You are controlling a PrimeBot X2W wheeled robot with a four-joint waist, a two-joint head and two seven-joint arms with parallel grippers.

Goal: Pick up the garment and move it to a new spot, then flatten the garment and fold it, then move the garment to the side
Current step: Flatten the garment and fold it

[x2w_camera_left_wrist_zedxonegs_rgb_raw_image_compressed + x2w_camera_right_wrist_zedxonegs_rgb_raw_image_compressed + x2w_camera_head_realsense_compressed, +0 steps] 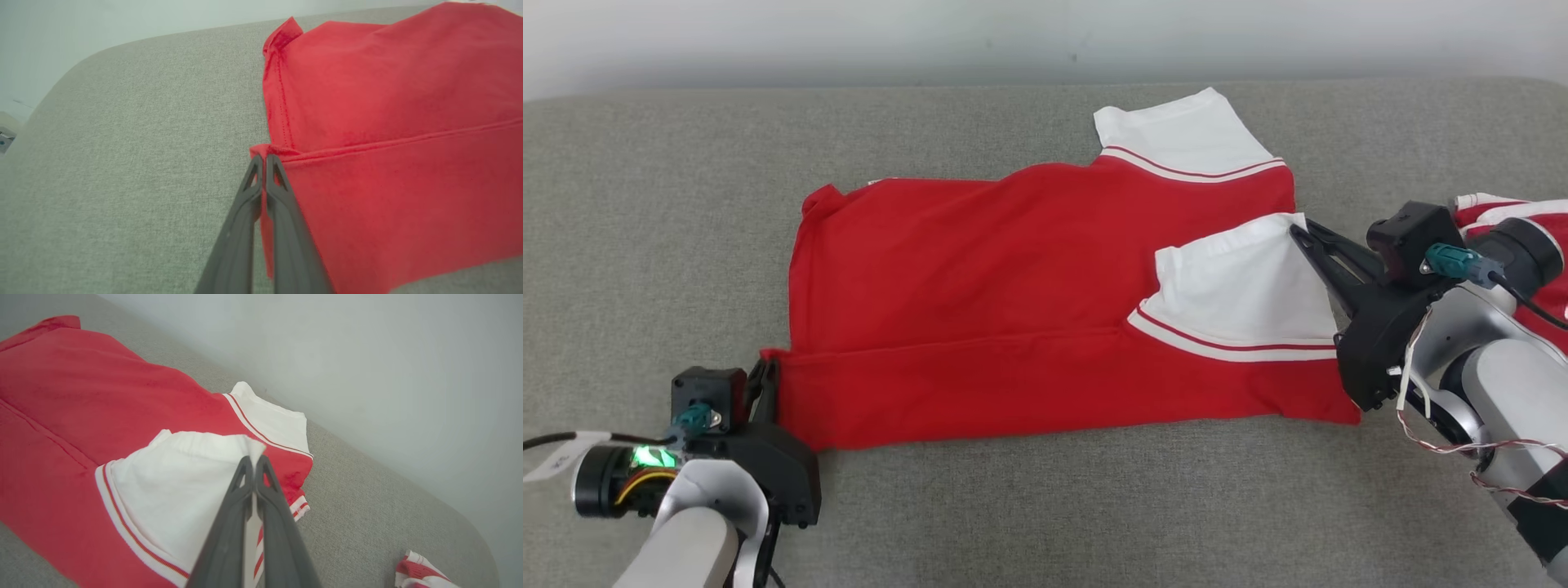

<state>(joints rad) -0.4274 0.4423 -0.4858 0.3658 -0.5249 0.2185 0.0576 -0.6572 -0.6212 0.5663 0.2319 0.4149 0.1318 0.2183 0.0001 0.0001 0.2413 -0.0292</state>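
1. A red shirt [1013, 310] with white sleeves lies spread out in the middle of the gray tabletop [645, 204].
2. The bottom of the shirt points to the robot's left. The sleeves are on the robot's right.
3. A long straight crease [947, 347] runs across the shirt from side to side, close to the near edge.
4. The left fingers [762, 390] are at the near left corner of the shirt. In the left wrist view, the left fingers [241, 220] are pressed together and pinch that red corner [261, 149] just where the crease ends.
5. The near white sleeve [1241, 294] lies folded in on top of the red part. It has a red stripe by its edge.
6. The right fingers [1327, 257] are pressed together too. They pinch the tip of this sleeve. In the right wrist view, the right fingers [229, 522] hold the pointed white corner [251, 447], and it sits up a bit.
7. The far white sleeve [1176, 131] sticks out toward the pale wall [849, 33] and lies flat.
8. Another red and white piece of clothing [1503, 212] lies at the right end of the tabletop, behind the right arm. It is apart from the shirt.
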